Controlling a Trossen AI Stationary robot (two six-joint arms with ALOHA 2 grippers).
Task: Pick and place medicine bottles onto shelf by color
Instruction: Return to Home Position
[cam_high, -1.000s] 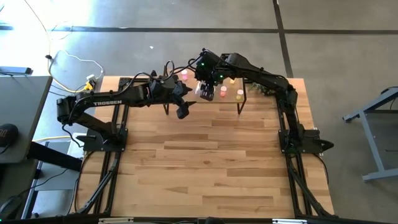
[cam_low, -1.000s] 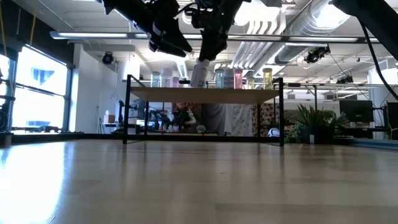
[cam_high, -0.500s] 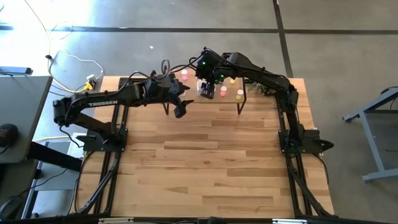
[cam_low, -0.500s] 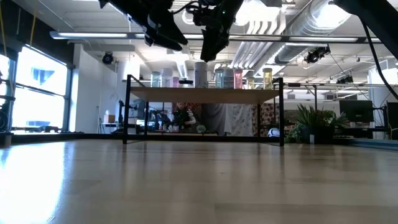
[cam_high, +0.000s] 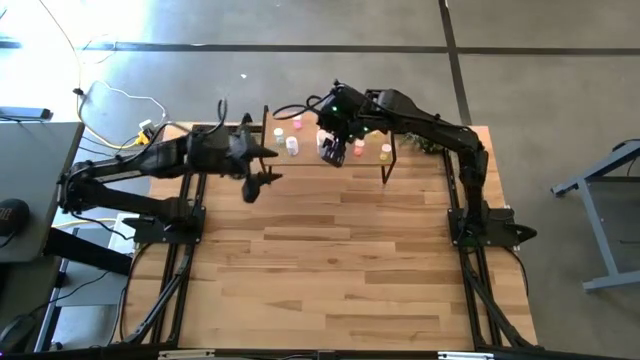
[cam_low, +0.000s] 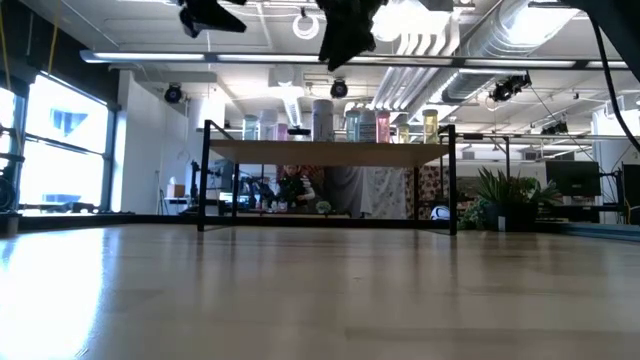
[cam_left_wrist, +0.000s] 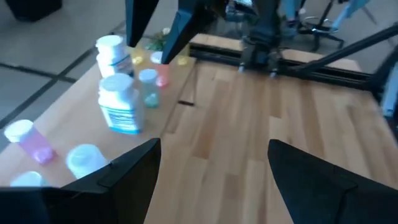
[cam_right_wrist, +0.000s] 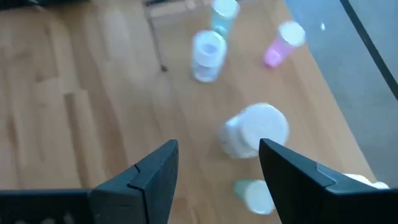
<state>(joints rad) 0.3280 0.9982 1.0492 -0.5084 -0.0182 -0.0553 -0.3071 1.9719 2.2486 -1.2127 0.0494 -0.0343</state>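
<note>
The shelf (cam_low: 330, 152) stands at the table's far edge and bears several small medicine bottles, pink (cam_high: 297, 124), white (cam_high: 292, 146) and yellow (cam_high: 385, 150). A larger white bottle (cam_low: 322, 120) stands upright on its base among them. My right gripper (cam_right_wrist: 217, 146) hangs open above that bottle (cam_right_wrist: 255, 130), clear of it, high over the shelf (cam_high: 310, 155). My left gripper (cam_left_wrist: 211, 146) is open with nothing in it. It is raised over the table to the left of the shelf (cam_high: 258, 187). Its wrist view shows two larger white bottles (cam_left_wrist: 121, 102) (cam_left_wrist: 111, 51).
A small green plant (cam_high: 425, 145) sits at the far right corner beside the shelf. The shelf's black legs (cam_low: 205, 175) (cam_low: 453, 180) stand on the tabletop. Bare wood (cam_high: 340, 260) stretches from the shelf to the near edge.
My right gripper has let go of the larger white bottle, which was tilted in its hold and now stands upright on the shelf. The gripper has risen clear of it. My left gripper has drawn back toward the table's left edge and gone up, still open.
</note>
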